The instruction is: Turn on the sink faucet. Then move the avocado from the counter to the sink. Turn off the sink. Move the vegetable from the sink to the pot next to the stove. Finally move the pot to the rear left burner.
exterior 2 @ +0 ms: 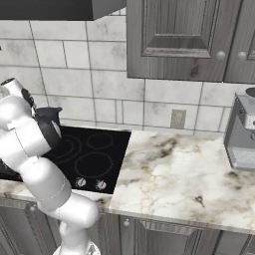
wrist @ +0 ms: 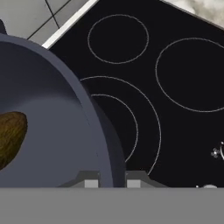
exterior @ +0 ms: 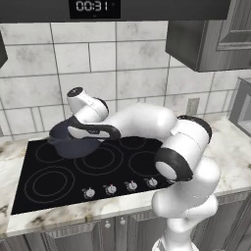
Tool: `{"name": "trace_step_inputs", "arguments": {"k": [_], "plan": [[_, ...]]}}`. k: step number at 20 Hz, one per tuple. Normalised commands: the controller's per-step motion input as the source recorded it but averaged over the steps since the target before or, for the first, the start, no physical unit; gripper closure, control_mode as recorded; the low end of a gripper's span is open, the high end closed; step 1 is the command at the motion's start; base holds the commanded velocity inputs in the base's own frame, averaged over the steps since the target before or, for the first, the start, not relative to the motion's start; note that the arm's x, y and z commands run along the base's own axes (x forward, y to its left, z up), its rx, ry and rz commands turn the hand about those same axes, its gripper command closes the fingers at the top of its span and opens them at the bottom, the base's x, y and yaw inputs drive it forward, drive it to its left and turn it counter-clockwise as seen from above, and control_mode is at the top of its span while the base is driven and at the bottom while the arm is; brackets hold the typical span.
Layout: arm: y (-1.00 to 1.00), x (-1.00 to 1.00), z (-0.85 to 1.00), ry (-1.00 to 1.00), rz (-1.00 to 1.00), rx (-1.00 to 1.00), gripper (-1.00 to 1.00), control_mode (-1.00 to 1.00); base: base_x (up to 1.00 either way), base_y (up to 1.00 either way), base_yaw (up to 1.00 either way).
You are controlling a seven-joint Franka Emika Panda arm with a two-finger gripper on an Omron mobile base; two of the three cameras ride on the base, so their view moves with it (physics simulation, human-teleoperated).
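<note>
One squat round dark blue-grey cooking pot (exterior: 73, 141) sits at about ten o'clock on the flat glossy black glass cooktop (exterior: 122, 164) in the left base view, over the ring markings at the rear left, close to the grey tiled wall (exterior: 98, 59); the white arm reaches across the glass from five o'clock, and its two-finger gripper (wrist: 112, 180) is at the pot's rim; in the hand view the two dark fingertips (wrist: 91, 179) rise at six o'clock, one on each side of the pot's wall, drawn close together and clamped on that rim; inside the pot, at nine o'clock of the hand view, lies the small brownish-olive avocado (wrist: 11, 135), resting on the pot's floor and partly cut by the frame edge; thin grey burner rings (wrist: 118, 38) show at twelve and two o'clock beyond the pot; in the right base view the pot (exterior 2: 48, 115) shows at nine o'clock, partly behind the arm, with one small side handle toward the wall; the white marble counter with brown-grey veining (exterior 2: 174, 174) spreads from the cooktop toward four o'clock; a row of small knobs (exterior: 120, 187) runs along the cooktop's front edge; a grey boxy appliance (exterior 2: 241, 134) stands on the counter at three o'clock of the right base view, well apart from the pot.
</note>
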Motion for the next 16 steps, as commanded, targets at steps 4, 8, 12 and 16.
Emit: {"name": "trace_step_inputs", "arguments": {"k": [4, 8, 12, 16], "plan": [[0.57, 0.35, -0.09, 0.03, 0.0, 0.0, 1.0, -1.0, 0.0, 0.0, 0.0], [0.53, 0.26, -0.12, 0.03, 0.0, 0.0, 1.0, -1.0, 0.0, 0.0, 0.0], [0.49, 0.19, -0.13, 0.02, 0.01, 0.0, 1.0, -1.0, 0.0, 0.0, 0.0], [0.41, 0.17, -0.15, 0.01, 0.01, 0.0, 1.0, -1.0, 0.0, 0.0, 0.0]]}}
